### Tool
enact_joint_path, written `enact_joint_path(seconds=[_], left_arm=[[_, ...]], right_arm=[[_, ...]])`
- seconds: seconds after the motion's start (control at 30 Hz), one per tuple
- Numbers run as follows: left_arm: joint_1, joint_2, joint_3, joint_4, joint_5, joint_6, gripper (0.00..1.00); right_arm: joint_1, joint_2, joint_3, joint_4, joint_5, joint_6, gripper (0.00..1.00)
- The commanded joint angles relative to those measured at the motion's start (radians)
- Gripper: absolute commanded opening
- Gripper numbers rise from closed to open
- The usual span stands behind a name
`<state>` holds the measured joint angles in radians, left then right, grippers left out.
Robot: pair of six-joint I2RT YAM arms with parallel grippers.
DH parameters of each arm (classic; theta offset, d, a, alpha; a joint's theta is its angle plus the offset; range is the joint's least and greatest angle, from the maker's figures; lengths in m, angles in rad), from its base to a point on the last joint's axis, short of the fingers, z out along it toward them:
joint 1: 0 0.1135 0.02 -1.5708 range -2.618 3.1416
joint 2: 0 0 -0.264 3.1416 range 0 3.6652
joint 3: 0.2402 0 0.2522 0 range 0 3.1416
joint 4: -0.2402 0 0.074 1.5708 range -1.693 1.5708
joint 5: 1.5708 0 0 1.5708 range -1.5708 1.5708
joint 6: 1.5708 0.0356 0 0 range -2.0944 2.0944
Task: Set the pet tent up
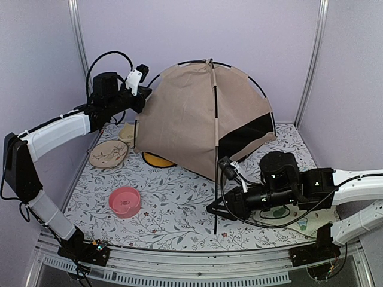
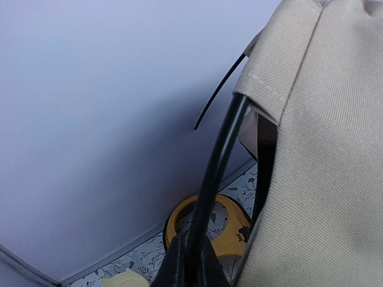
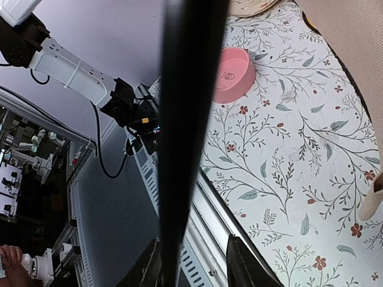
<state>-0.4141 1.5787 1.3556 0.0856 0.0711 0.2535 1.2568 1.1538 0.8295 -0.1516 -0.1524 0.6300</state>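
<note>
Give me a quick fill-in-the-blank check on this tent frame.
The left pincer grips a thin black pole at the ____ edge of the tan fabric pet tent.
The round plastic bowl on the floral tablecloth is ____.
A ____ feeder peeks from under the tent.
Missing: left; pink; yellow.

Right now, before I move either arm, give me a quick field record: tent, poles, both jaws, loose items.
tent: partly raised, back centre of table
left jaws: shut on left pole at tent's left edge
right jaws: open, front pole between them, gap on one side
front pole: runs from tent top down in front, lower end above the table
feeder: partly under tent's left edge
mat: left of tent
pink bowl: front left, apart from tent
</note>
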Motion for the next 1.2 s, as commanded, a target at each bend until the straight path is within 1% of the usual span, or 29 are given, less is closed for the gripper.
enact_joint_path(seconds=[0.0, 0.1, 0.17, 0.27, 0.33, 0.43, 0.53, 0.57, 0.63, 0.7, 0.8, 0.87, 1.07, 1.17], left_arm=[[0.022, -0.023, -0.003, 0.072, -0.011, -0.041, 0.0], [0.024, -0.023, -0.004, 0.072, -0.01, -0.04, 0.0], [0.024, -0.023, -0.005, 0.073, -0.007, -0.042, 0.0], [0.024, -0.022, -0.004, 0.074, -0.004, -0.045, 0.0], [0.024, -0.022, -0.003, 0.074, 0.0, -0.045, 0.0], [0.024, -0.02, 0.004, 0.066, 0.009, -0.047, 0.0], [0.023, -0.024, 0.017, 0.044, 0.033, -0.078, 0.0], [0.022, -0.03, 0.017, 0.041, 0.036, -0.098, 0.05], [0.02, -0.061, -0.008, 0.048, 0.028, -0.169, 0.25], [0.017, -0.104, -0.059, 0.073, 0.022, -0.226, 0.42], [0.007, -0.189, -0.153, 0.128, 0.025, -0.294, 0.58], [-0.01, -0.253, -0.214, 0.145, 0.013, -0.332, 0.63], [-0.078, -0.447, -0.428, 0.212, -0.019, -0.44, 0.69], [-0.128, -0.519, -0.505, 0.221, -0.05, -0.471, 0.69]], right_arm=[[0.007, -0.007, -0.013, -0.005, -0.058, 0.003, 0.37], [0.007, -0.033, -0.021, -0.016, -0.049, 0.007, 0.36], [0.007, -0.041, -0.021, -0.019, -0.049, 0.005, 0.32], [0.008, -0.03, -0.013, -0.025, -0.062, 0.002, 0.21], [0.007, -0.017, -0.004, -0.032, -0.068, -0.002, 0.1], [0.007, 0.0, 0.019, -0.03, -0.073, -0.015, 0.0], [0.007, 0.024, 0.05, -0.004, -0.091, -0.032, 0.0], [0.006, 0.036, 0.061, 0.01, -0.098, -0.04, 0.0], [-0.001, 0.063, 0.086, 0.05, -0.134, -0.05, 0.0], [-0.019, 0.092, 0.104, 0.101, -0.192, -0.056, 0.0], [-0.05, 0.127, 0.116, 0.176, -0.27, -0.046, 0.0], [-0.074, 0.146, 0.125, 0.217, -0.305, -0.04, 0.0], [-0.12, 0.208, 0.17, 0.313, -0.387, -0.012, 0.0], [-0.13, 0.24, 0.202, 0.341, -0.416, -0.002, 0.0]])
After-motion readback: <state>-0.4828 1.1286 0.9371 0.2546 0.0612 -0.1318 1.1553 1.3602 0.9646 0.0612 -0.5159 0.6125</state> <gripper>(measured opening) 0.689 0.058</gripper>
